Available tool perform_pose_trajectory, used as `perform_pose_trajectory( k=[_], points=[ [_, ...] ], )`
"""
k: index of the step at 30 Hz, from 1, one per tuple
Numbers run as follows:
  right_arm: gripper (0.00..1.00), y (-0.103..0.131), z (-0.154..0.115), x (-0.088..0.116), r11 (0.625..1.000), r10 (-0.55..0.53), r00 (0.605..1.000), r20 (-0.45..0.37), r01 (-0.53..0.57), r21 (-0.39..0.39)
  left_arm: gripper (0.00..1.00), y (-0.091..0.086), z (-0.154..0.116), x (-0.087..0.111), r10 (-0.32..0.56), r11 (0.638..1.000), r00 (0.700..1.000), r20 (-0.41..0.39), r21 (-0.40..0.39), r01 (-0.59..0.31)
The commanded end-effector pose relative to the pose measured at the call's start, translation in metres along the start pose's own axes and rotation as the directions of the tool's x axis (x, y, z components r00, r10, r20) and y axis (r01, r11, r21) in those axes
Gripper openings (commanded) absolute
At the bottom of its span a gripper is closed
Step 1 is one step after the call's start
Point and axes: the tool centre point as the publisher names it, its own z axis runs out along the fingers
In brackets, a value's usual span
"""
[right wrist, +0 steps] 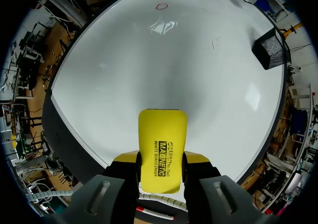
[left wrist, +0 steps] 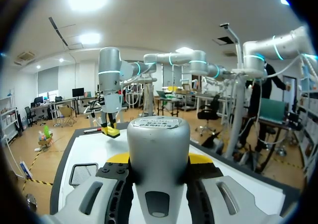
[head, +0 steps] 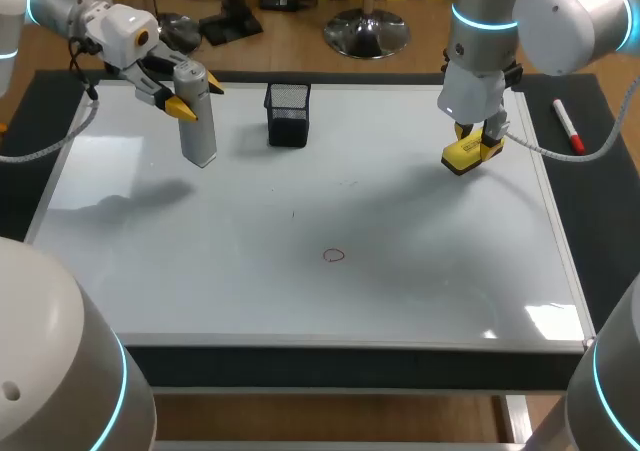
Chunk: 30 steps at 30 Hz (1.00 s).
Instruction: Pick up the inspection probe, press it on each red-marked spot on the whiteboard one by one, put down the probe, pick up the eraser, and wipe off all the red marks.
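Right jaws clamp the yellow block eraser (head: 468, 155), upper right: lower it flat onto the small red ring (head: 334, 256), centre. Left jaws grip the grey cylindrical probe (head: 200, 136).

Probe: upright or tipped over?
Upright: the probe is vertical in the head view, left claw shut on its upper end.

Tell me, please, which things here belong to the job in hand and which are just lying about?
Belong to the job: inspection probe, gripped by the left tool; eraser, gripped by the right tool; whiteboard; red mark on it.
Just lying about: black mesh cup on the whiteboard; red marker on the dark mat beside it.
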Motion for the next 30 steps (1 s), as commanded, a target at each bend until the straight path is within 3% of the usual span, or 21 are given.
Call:
perform_pose_trajectory(
  k=[1,15,22,30],
  points=[
    [0.00,-0.001,-0.001,-0.001,1.000,-0.001,1.000,-0.004,0.001,0.001,0.00,-0.001,-0.001,0.000,0.000,1.000,1.000,-0.002,-0.001,0.000],
    [0.00,0.007,-0.008,-0.001,0.999,-0.032,0.999,0.009,0.032,0.021,0.00,-0.001,-0.001,0.000,0.000,1.000,1.000,-0.002,-0.001,0.000],
    [0.00,0.053,-0.022,0.002,0.989,-0.146,0.989,0.026,0.145,0.040,0.00,-0.001,-0.001,0.000,0.000,1.000,1.000,-0.002,-0.001,0.000],
    [0.00,0.114,-0.010,0.010,0.964,-0.267,0.964,0.003,0.267,0.015,0.00,-0.001,-0.001,0.000,0.000,1.000,1.000,-0.002,-0.001,0.000]
  ],
)
